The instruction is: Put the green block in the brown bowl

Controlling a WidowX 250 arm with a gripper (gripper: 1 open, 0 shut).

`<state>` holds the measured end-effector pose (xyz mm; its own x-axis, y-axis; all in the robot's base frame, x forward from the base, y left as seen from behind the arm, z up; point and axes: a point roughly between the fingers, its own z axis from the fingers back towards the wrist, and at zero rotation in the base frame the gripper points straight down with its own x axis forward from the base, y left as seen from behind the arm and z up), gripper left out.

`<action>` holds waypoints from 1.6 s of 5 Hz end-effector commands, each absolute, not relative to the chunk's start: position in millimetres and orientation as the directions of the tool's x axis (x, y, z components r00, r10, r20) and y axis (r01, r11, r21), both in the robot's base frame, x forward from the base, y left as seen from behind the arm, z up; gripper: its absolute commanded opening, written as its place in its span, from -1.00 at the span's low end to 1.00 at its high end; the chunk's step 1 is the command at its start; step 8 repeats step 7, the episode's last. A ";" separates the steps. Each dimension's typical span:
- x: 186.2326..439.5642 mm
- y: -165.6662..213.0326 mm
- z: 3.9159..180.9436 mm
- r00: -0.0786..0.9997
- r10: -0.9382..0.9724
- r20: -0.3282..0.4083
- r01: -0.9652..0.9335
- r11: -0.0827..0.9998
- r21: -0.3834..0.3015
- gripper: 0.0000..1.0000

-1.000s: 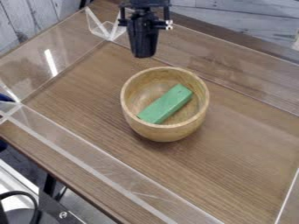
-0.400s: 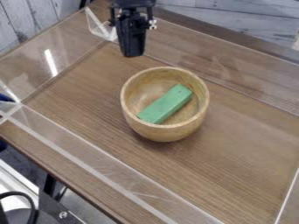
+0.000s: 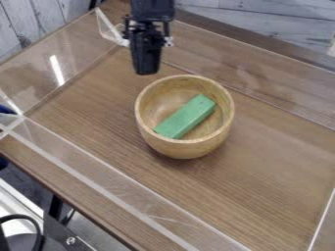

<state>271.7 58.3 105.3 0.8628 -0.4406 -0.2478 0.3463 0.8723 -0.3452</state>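
The green block (image 3: 187,116) lies slanted inside the brown bowl (image 3: 153,137), which rests on the wooden table near the middle of the view. My black gripper (image 3: 147,69) hangs above the table just behind and to the left of the bowl's far rim, pointing steeply down. Its fingers are pressed together with nothing between them, and it does not touch the bowl.
Clear acrylic walls (image 3: 59,69) ring the wooden table surface (image 3: 262,186) on the left, front and back. The table's front edge drops off at the lower left, where dark cables (image 3: 20,233) show below.
The gripper has shifted left and come down a little, from behind the bowl's centre to behind its left rim. Bowl and block have not moved.
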 end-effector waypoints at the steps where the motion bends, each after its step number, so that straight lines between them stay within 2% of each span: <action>1: 269.5 49.1 127.8 0.868 -0.472 -0.151 0.420 0.863 -0.281 -1.00; 2: 261.6 48.6 143.8 0.876 -0.474 -0.092 0.439 0.860 -0.259 1.00; 3: 261.3 48.5 137.1 0.867 -0.491 -0.078 0.453 0.845 -0.284 -1.00; 4: 261.1 48.1 126.5 0.857 -0.511 -0.069 0.468 0.827 -0.312 -1.00; 8: 264.8 65.5 136.0 0.859 -0.509 -0.057 0.469 0.826 -0.312 -1.00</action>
